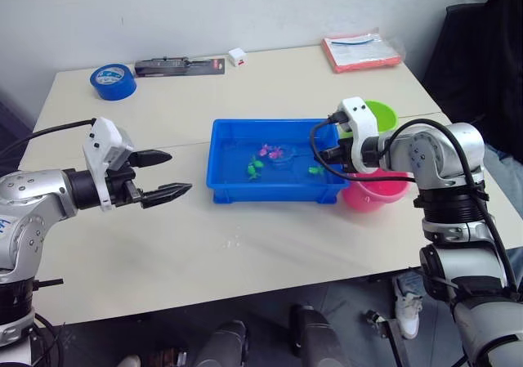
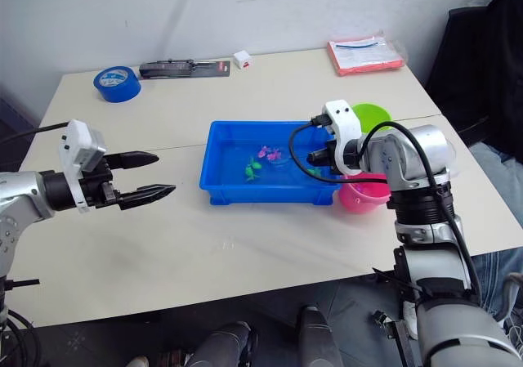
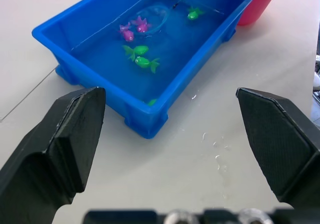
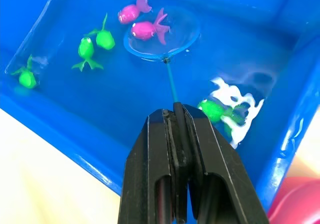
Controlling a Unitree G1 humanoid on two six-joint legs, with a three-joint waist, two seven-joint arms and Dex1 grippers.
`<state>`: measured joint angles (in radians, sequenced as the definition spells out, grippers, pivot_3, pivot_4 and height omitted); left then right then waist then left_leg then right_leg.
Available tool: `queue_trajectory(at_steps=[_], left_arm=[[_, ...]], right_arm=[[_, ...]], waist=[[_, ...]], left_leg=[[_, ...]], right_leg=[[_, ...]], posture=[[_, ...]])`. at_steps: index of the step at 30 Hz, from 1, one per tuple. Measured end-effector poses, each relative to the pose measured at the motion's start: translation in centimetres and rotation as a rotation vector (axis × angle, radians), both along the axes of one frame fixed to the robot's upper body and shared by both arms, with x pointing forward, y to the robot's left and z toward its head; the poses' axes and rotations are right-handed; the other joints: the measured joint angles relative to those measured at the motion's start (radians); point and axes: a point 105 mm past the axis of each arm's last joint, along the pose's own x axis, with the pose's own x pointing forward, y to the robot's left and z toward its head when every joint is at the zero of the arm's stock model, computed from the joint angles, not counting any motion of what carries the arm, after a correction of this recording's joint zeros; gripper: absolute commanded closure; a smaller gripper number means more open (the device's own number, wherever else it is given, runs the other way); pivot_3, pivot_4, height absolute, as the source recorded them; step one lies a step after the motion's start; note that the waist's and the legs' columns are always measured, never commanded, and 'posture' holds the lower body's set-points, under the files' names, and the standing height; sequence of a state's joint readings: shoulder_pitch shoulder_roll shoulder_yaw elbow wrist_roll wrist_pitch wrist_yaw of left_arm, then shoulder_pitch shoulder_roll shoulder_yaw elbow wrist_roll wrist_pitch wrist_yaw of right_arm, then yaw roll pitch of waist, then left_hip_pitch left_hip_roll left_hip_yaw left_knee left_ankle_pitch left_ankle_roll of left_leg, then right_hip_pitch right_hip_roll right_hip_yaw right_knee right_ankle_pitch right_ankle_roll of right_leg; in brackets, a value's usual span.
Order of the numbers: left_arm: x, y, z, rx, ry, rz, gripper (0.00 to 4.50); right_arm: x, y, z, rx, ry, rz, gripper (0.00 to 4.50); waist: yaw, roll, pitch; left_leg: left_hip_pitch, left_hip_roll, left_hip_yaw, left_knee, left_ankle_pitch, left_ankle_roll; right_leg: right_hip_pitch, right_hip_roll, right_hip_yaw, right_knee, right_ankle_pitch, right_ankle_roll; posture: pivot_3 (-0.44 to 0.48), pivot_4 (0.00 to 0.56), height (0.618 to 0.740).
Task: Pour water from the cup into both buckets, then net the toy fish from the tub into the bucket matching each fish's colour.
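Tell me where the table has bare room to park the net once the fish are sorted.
Bare table runs along the near edge in front of the tub, with a few water drops. Another free strip lies behind the tub, between it and the tape roll and black tool. Crowded: the tub's right end, where the right gripper holds the net beside the pink bucket and green bucket.

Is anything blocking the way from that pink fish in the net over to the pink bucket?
Nothing visible does. The pink fish lies over the net in the tub; the pink bucket stands just beyond the tub's end wall, so the net only has to lift over the rim.
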<state>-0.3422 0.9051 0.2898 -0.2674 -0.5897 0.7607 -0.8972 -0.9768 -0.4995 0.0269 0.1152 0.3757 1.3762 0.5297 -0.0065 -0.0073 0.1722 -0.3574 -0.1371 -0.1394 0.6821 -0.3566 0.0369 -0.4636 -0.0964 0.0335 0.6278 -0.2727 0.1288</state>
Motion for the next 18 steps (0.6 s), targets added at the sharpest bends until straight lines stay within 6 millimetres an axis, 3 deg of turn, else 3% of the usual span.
queue_trajectory(at_steps=[13,18], left_arm=[[0.7,-1.3,0.5,-0.033,-0.022,-0.108,0.0],[0.8,-2.4,1.0,-0.038,-0.041,-0.177,0.0]], right_arm=[[-2.0,-0.5,1.1,-0.019,-0.092,0.035,3.72],[-4.0,-2.2,2.3,0.014,-0.165,0.031,3.72]], waist=[[0.001,0.0,0.0],[0.005,0.0,0.0]], left_leg=[[0.0,0.0,0.0,0.0,0.0,0.0],[0.0,0.0,0.0,0.001,0.0,0.001]], right_leg=[[0.0,0.0,0.0,0.0,0.0,0.0],[0.0,-0.001,0.0,0.0,0.0,0.0]], posture=[[0.0,0.15,0.74],[0.0,0.15,0.74]])
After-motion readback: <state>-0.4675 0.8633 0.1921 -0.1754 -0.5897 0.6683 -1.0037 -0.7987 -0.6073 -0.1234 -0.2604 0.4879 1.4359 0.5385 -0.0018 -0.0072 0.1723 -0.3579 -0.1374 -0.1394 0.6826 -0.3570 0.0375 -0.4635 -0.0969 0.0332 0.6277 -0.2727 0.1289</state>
